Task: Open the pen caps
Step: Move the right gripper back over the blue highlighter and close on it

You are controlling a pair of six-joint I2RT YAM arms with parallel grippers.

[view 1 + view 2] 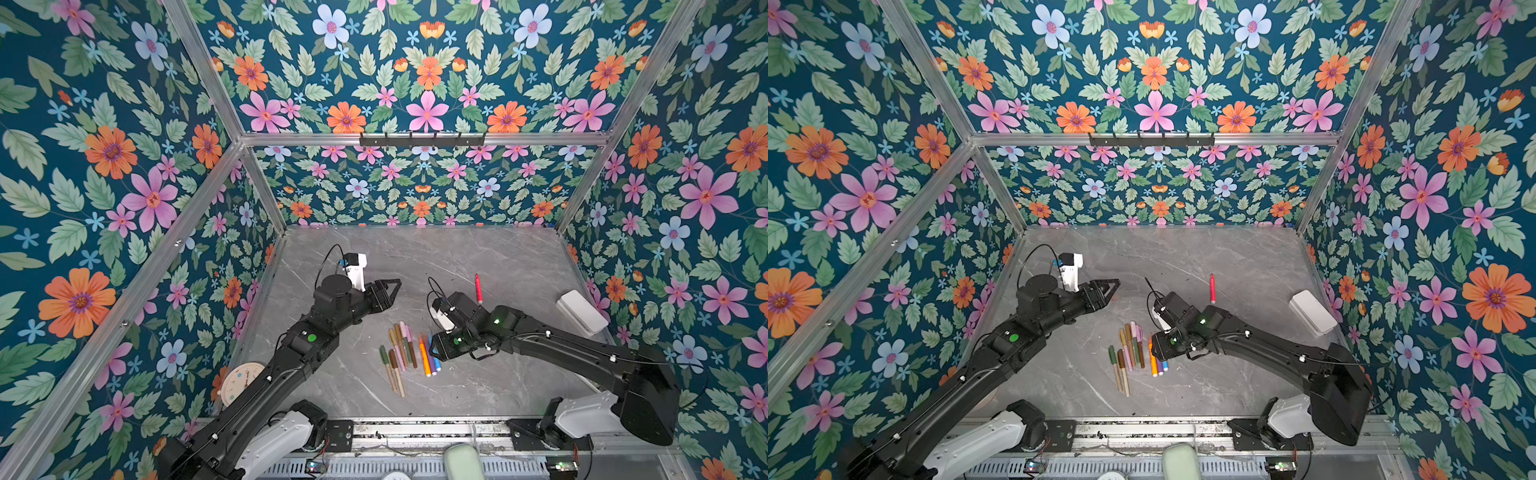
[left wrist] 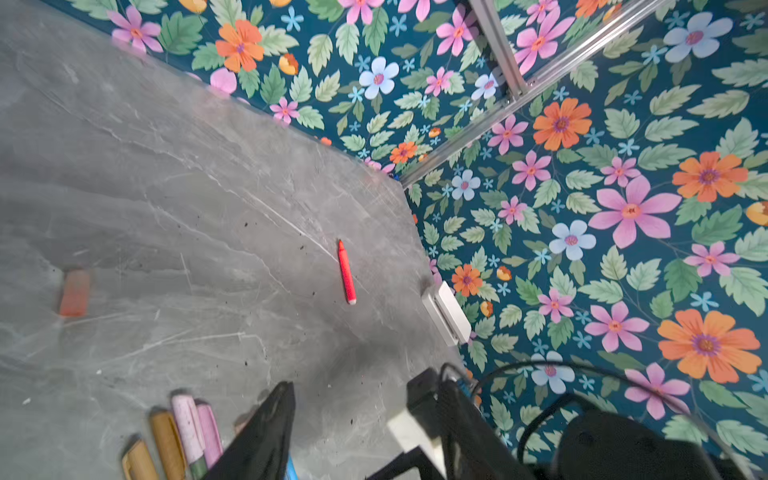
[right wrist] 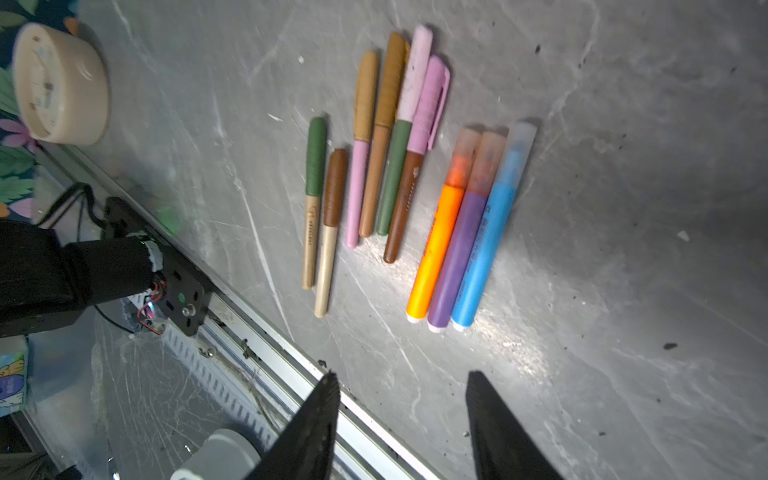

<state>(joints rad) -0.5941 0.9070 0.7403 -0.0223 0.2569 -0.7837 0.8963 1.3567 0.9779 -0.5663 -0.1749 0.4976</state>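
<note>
Several muted pens (image 1: 399,353) (image 3: 374,166) lie side by side near the table's front, with green, brown, tan and pink pen caps on them. Beside them lie orange, purple and blue pens (image 1: 428,357) (image 3: 461,232), each with a translucent cap (image 3: 482,158). A red pen (image 1: 478,288) (image 2: 346,272) lies apart, further back, its tip bare. A blurred orange-red cap (image 2: 75,293) shows over the table in the left wrist view. My left gripper (image 1: 390,286) (image 2: 345,432) is open and empty. My right gripper (image 1: 435,352) (image 3: 401,380) hangs open above the bright pens.
A cream clock (image 1: 243,382) (image 3: 62,83) lies at the front left, partly under the left arm. A white box (image 1: 582,311) (image 2: 446,311) leans at the right wall. A metal rail (image 1: 415,428) runs along the table's front edge.
</note>
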